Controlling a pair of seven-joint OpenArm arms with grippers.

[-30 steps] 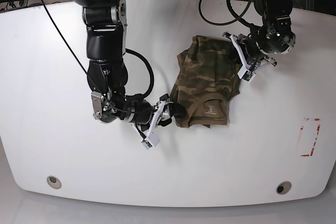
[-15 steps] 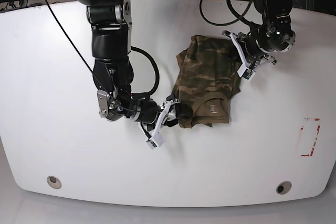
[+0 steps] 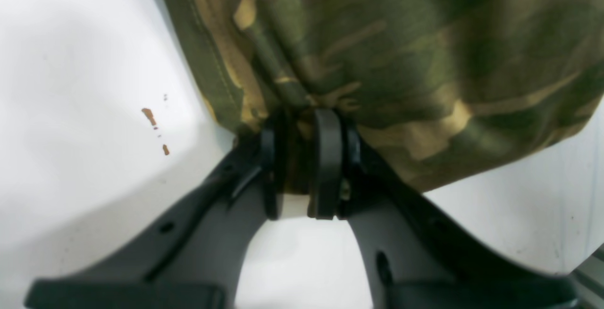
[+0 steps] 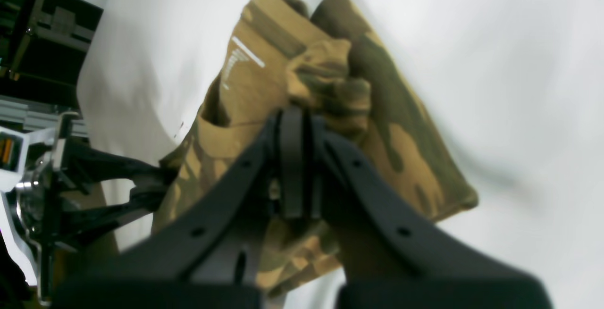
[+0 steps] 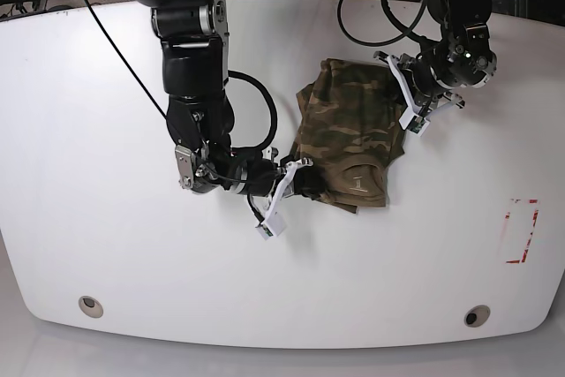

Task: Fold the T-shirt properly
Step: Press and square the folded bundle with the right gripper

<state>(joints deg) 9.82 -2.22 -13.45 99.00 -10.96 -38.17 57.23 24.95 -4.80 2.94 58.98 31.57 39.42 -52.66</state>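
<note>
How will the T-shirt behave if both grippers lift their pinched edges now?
Probably floppy: the T-shirt bunches at the right gripper. Layers may slide apart; the left gripper pinches only an edge. Likely light.

We see a white table under both pincers. In the base view a red rectangle outline is marked on it, well apart from the left pincer, below it and to its right. A round fitting sits at the table's near edge, well below and left of the right pincer; a second round fitting lies well below the left pincer. Black cables loop above the left pincer. In the left wrist view, small brown specks mark the table just left of the left pincer.
</note>
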